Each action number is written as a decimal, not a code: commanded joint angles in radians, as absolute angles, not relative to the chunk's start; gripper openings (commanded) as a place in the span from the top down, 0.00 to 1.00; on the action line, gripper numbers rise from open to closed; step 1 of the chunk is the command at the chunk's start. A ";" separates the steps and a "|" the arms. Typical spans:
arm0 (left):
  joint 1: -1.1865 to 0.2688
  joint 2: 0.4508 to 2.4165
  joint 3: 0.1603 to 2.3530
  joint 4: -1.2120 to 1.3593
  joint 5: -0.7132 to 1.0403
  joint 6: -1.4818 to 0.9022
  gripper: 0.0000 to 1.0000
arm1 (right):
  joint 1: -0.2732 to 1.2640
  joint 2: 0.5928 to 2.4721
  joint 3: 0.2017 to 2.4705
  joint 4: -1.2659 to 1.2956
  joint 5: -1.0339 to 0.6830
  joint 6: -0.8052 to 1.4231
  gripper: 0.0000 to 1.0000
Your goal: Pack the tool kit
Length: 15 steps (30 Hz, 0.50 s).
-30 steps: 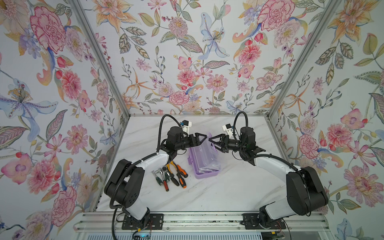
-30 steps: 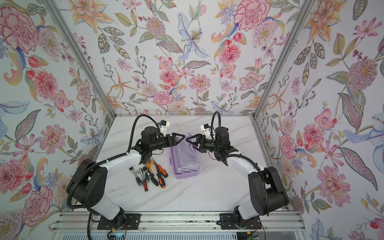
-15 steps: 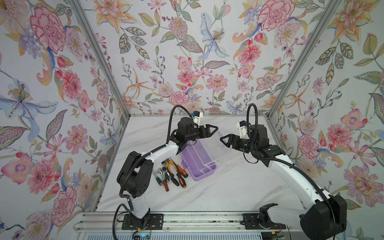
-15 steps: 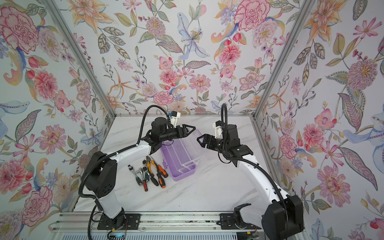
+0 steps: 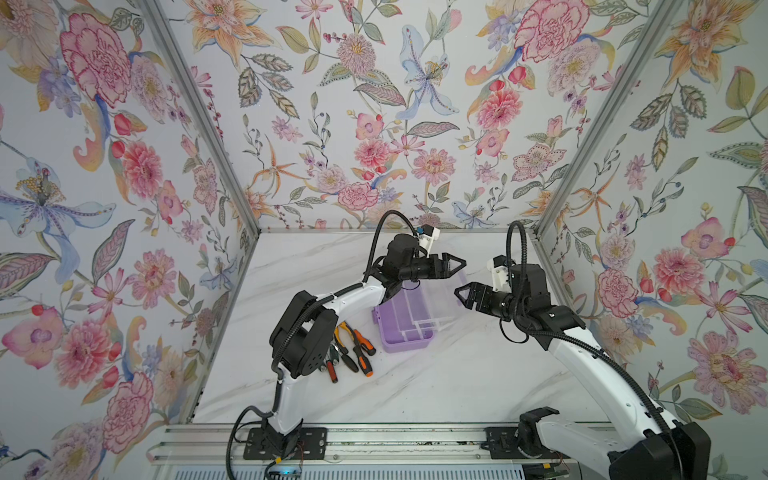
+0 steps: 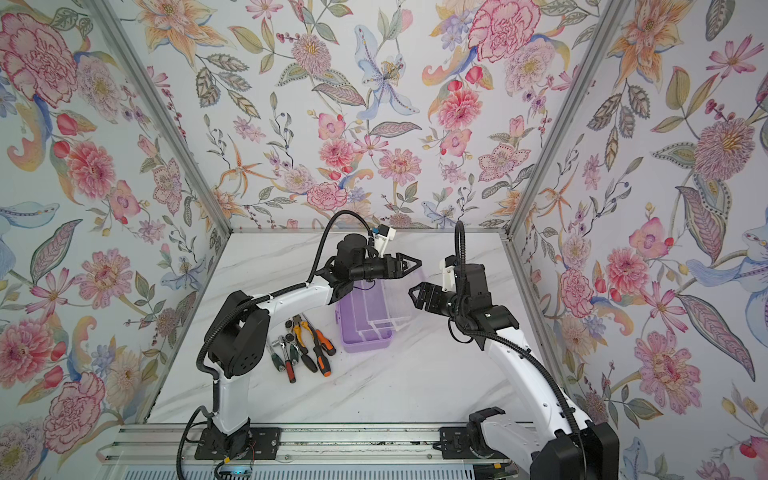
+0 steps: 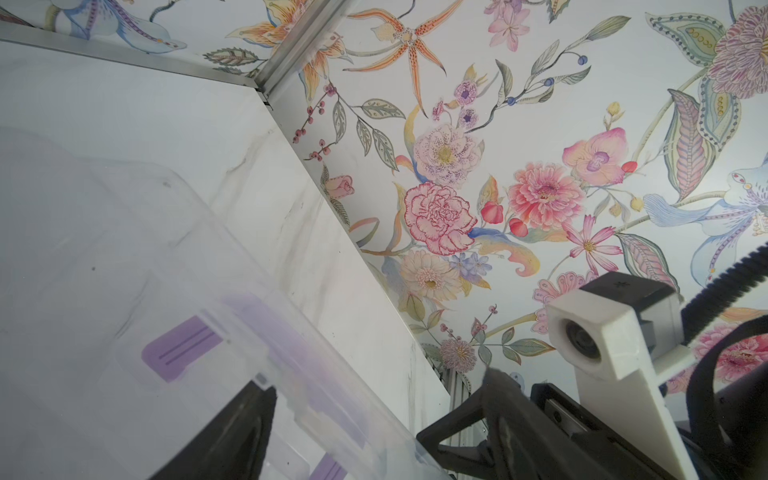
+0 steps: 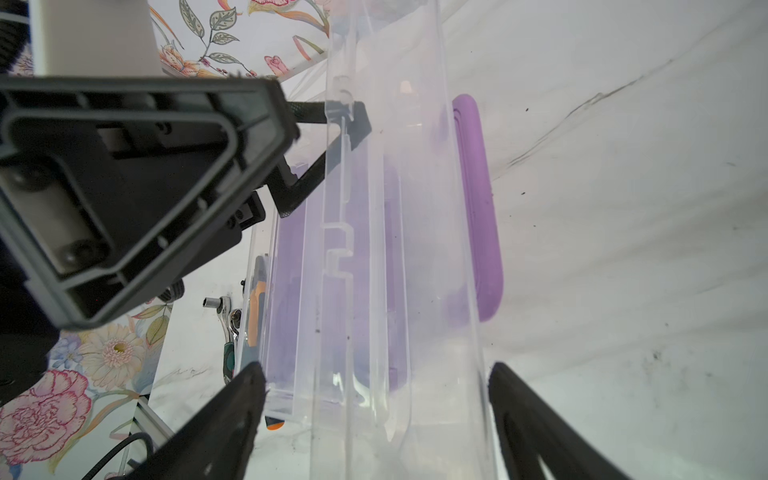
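**Tool kit with lid raised, tools not yet loaded.** The lilac box (image 5: 405, 332) sits on the worktop (image 5: 415, 386). Its long axis runs from the near edge toward the back wall. The clear lid (image 5: 438, 297) stands open along the box's right long side and carries the purple handle (image 8: 478, 208). No tool is seen inside the box.

The tools lie loose just beside the box's opposite long side, with their shafts roughly parallel to its long axis. An orange-black screwdriver (image 5: 361, 355) is closest to the box, then the yellow-handled pliers (image 5: 343, 334), then the ratchets (image 6: 278, 348) farthest out.

The left fingers (image 5: 453, 259) are spread wide and hold nothing. They are raised over the box's far end, by the lid's upper edge. The right fingers (image 5: 465, 295) are likewise wide apart and empty, just beside the lid's outer face. In the right wrist view the lid's edge lies ahead, between them.

Judgement: the tools lie across the box from the right fingers, behind the upright lid, so the left arm is the nearer. Its fingers would need to come down on the tool side of the box and close across a handle, square to its length.
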<state>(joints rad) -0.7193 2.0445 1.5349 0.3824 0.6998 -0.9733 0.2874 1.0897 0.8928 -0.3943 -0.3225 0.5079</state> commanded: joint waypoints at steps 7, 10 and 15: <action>-0.741 2.132 1.565 0.463 0.738 -1.034 0.17 | 0.214 1.082 0.791 -0.428 -0.274 0.482 0.15; -0.741 2.127 1.551 0.473 0.738 -1.030 0.12 | 0.206 1.087 0.780 -0.428 -0.269 0.480 0.14; -0.737 2.096 1.509 0.477 0.724 -1.019 0.09 | 0.198 1.104 0.788 -0.424 -0.264 0.474 0.14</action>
